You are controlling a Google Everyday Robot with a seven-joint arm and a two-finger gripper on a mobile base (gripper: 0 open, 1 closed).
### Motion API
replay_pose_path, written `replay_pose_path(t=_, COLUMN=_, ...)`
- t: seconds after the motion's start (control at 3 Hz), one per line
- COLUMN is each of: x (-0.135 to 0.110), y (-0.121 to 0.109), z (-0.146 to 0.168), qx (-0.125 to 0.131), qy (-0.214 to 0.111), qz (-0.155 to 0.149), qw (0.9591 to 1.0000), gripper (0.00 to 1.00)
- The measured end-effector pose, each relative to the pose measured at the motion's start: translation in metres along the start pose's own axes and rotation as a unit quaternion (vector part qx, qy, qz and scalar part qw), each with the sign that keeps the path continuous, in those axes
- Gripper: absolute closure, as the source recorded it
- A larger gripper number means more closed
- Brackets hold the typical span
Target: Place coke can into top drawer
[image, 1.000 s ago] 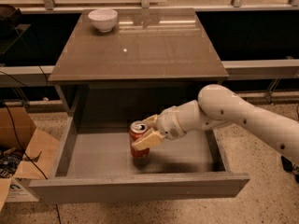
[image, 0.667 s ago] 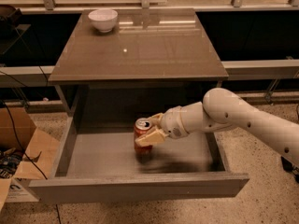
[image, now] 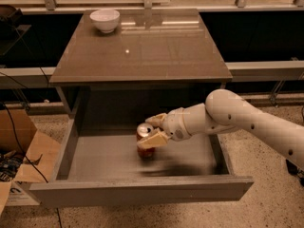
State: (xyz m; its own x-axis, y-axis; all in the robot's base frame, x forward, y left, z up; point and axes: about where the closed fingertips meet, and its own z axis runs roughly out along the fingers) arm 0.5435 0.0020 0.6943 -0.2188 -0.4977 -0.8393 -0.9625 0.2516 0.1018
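Note:
The top drawer (image: pixel 109 163) is pulled wide open below the cabinet top. The coke can (image: pixel 144 141), red with a silver top, stands upright inside it, near the middle of the pale grey floor. My gripper (image: pixel 153 130) reaches in from the right on a white arm and is open around the coke can, one finger behind its top and one in front. The can's bottom is on the drawer floor.
A white bowl (image: pixel 105 19) sits at the back left of the brown cabinet top (image: pixel 152 51). An open cardboard box (image: pixel 26 158) with cables lies on the floor to the left of the drawer. The drawer's front panel (image: pixel 137 191) faces me.
The gripper and the can have shifted slightly right inside the drawer. The bowl and the drawer have not moved.

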Motion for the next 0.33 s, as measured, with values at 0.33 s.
replay_pose_path(t=0.33, x=0.0, y=0.0, z=0.0, qx=0.0, qy=0.0, qz=0.0, qw=1.0, gripper=0.0)
